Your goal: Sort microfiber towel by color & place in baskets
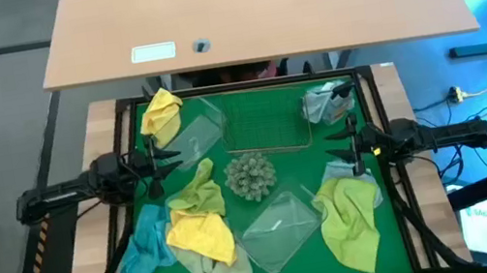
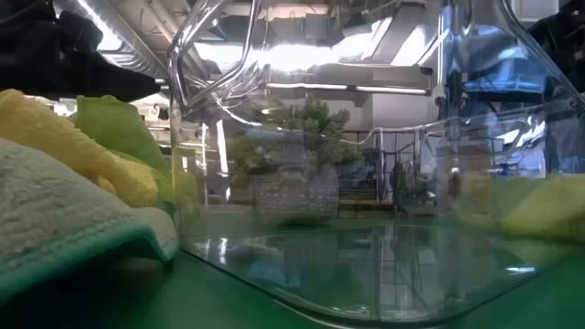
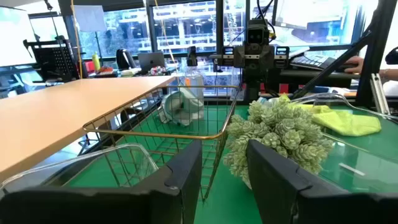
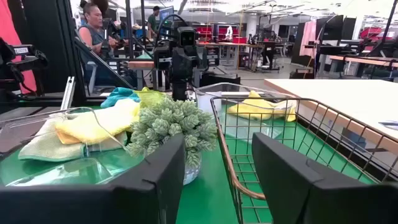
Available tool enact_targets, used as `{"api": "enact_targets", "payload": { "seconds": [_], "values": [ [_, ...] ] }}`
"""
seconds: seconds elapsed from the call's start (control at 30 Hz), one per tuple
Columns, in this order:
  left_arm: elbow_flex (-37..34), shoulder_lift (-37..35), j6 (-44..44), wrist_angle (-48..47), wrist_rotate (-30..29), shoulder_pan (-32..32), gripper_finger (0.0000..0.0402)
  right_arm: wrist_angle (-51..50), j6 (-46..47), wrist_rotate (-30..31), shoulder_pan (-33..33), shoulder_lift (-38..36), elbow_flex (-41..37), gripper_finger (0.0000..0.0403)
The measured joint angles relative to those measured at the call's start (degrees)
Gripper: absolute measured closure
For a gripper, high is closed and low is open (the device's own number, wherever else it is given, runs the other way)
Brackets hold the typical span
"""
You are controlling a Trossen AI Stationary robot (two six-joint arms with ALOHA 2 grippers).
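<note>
Left gripper [image 1: 161, 159] open and empty at mat's [image 1: 294, 179] left edge, right gripper [image 1: 342, 150] open at right edge, towels [image 1: 202, 233] heaped along near edge, wire basket [image 1: 262, 120] at far edge, tubs [image 1: 280, 231] nearby.

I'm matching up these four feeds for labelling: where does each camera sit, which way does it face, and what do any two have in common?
High view: above the table, looking straight down; both arms, left tool and right tool open and empty.
Low view: at mat level, looking across through a clear tub; no arm clearly shown.
Left wrist view: on the left arm, facing across the wire basket; own fingers show.
Right wrist view: on the right arm, facing the left arm; own fingers show.
Shared: both wrist views see the spiky ball.
</note>
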Motion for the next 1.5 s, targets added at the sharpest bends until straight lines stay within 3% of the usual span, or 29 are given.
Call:
{"api": "enact_targets", "payload": {
  "seconds": [1.5],
  "values": [
    [-0.01,-0.02,-0.19,0.29,-1.27,0.00,0.0280,0.02,0.01,0.01,0.01,0.01,0.00,0.0217]
  ]
}}
